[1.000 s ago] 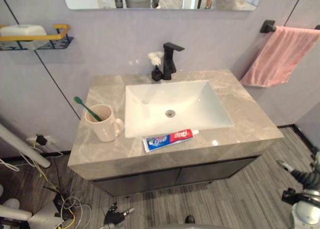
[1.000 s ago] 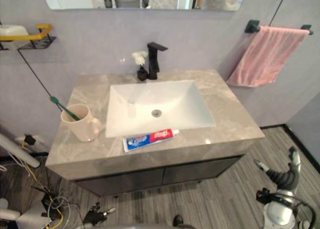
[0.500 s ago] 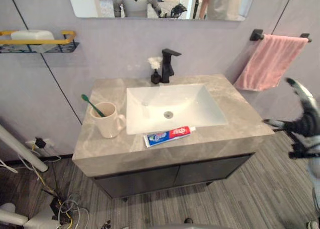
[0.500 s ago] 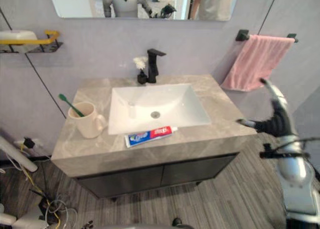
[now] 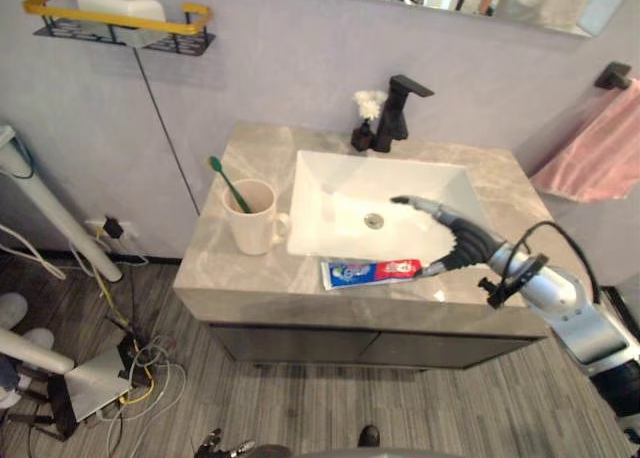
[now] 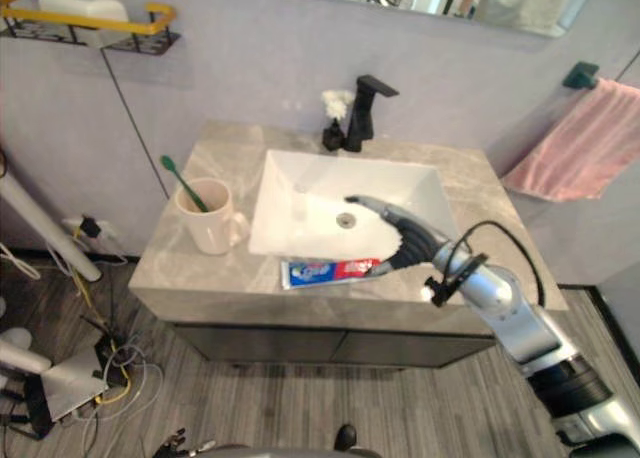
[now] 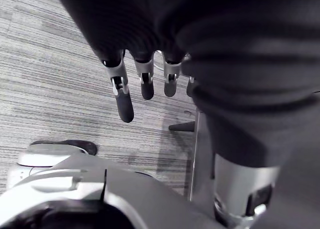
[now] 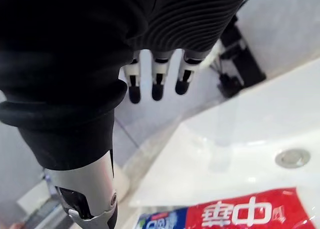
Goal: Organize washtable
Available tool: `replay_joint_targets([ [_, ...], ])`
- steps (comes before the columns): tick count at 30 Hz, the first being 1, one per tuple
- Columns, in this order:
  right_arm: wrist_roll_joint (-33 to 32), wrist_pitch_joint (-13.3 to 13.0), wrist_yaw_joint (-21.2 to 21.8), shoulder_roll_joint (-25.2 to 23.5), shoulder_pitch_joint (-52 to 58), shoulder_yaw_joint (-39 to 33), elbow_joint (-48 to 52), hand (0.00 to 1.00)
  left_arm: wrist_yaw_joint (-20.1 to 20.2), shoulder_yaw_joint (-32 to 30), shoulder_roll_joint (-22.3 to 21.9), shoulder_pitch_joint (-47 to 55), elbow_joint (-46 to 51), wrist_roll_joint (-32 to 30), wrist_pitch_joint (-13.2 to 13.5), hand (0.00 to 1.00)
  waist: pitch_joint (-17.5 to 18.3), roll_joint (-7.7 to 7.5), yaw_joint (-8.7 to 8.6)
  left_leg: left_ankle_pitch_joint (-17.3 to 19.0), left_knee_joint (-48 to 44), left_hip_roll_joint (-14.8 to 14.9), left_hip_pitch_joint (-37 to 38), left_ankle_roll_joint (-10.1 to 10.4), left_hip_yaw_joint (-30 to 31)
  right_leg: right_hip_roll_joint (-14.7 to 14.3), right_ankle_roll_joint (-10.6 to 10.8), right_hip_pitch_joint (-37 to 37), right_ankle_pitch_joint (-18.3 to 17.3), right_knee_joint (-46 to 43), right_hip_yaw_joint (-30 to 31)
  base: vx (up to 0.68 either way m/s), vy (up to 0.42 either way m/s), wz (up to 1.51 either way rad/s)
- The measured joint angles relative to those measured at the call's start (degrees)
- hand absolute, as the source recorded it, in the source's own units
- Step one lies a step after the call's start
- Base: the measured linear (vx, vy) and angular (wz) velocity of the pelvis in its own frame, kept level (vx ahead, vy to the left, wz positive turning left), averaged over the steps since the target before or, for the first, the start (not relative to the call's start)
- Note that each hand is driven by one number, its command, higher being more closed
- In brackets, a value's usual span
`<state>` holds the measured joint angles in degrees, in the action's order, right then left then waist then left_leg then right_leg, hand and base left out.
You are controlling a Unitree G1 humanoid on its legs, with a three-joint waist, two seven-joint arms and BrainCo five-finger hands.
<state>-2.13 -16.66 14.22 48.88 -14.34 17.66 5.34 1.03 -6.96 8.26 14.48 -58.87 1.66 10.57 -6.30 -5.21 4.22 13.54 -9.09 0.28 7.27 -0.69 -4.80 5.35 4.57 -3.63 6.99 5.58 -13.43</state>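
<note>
The right hand [image 5: 463, 245], fingers spread, hovers at the three-o'clock end of the toothpaste [image 5: 372, 271]; best lower squarely and pinch across the tube (mug [image 5: 252, 218] stands at ten o'clock).

A black faucet [image 5: 398, 113] stands against the grey wall [image 5: 280, 68], with a small dark vase [image 5: 362, 136] of white flowers just beside it. A pink towel [image 5: 590, 153] hangs from a black rail [image 5: 612, 75]. A yellow-railed wire shelf [image 5: 120, 26] carries a white soap bar [image 5: 120, 5]. Cables [image 5: 145, 363] lie on the grey plank floor [image 5: 300, 398].
</note>
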Motion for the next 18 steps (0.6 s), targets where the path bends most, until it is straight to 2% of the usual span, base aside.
replay_joint_targets([
  [3,-0.08,1.52,1.6,0.77,-2.03,2.98,-1.54,0.0,0.15,0.03,0.16,-0.3,-0.01,0.03,0.01,0.0,-0.37,-0.31,0.43,-0.26,-0.03,-0.27,-0.48,-0.39,1.07,0.34,0.0,-0.07,0.0,0.01,-0.81,-0.01,-0.011,0.2],
  [5,0.05,2.23,2.49,2.24,-2.07,4.2,-2.37,0.0,0.21,0.19,0.35,-0.9,-0.01,0.04,-0.01,0.0,-0.85,-0.55,1.37,-0.41,-0.06,-0.49,-0.61,-0.61,1.43,0.58,0.0,-0.13,0.0,0.01,-1.13,-0.04,-0.004,0.12],
  [7,0.72,2.58,2.98,2.37,-2.08,4.81,-2.48,0.0,0.21,0.2,0.49,-0.98,-0.02,0.11,-0.03,0.0,-1.0,-0.8,1.42,-0.56,-0.06,-0.64,-0.77,-0.75,1.9,0.75,0.0,-0.2,0.0,0.01,-1.86,-0.04,-0.009,0.13],
  [12,5.96,3.28,3.18,2.36,-2.24,5.48,-2.86,0.0,0.25,0.42,0.9,-1.08,-0.02,0.59,-0.08,0.0,-1.61,-1.45,1.47,-0.85,-0.13,-0.97,-1.15,-0.78,2.52,1.05,0.0,-0.15,0.0,0.01,-2.42,-0.04,-0.011,0.06],
  [18,13.66,3.58,2.92,2.22,-2.24,5.48,-2.92,0.0,0.29,0.55,0.98,-1.14,-0.04,1.51,-0.15,0.0,-2.09,-1.54,1.45,-0.84,-0.7,-1.0,-1.57,-0.77,2.51,1.08,0.0,-0.01,0.0,0.01,-2.42,-0.01,-0.006,0.0],
])
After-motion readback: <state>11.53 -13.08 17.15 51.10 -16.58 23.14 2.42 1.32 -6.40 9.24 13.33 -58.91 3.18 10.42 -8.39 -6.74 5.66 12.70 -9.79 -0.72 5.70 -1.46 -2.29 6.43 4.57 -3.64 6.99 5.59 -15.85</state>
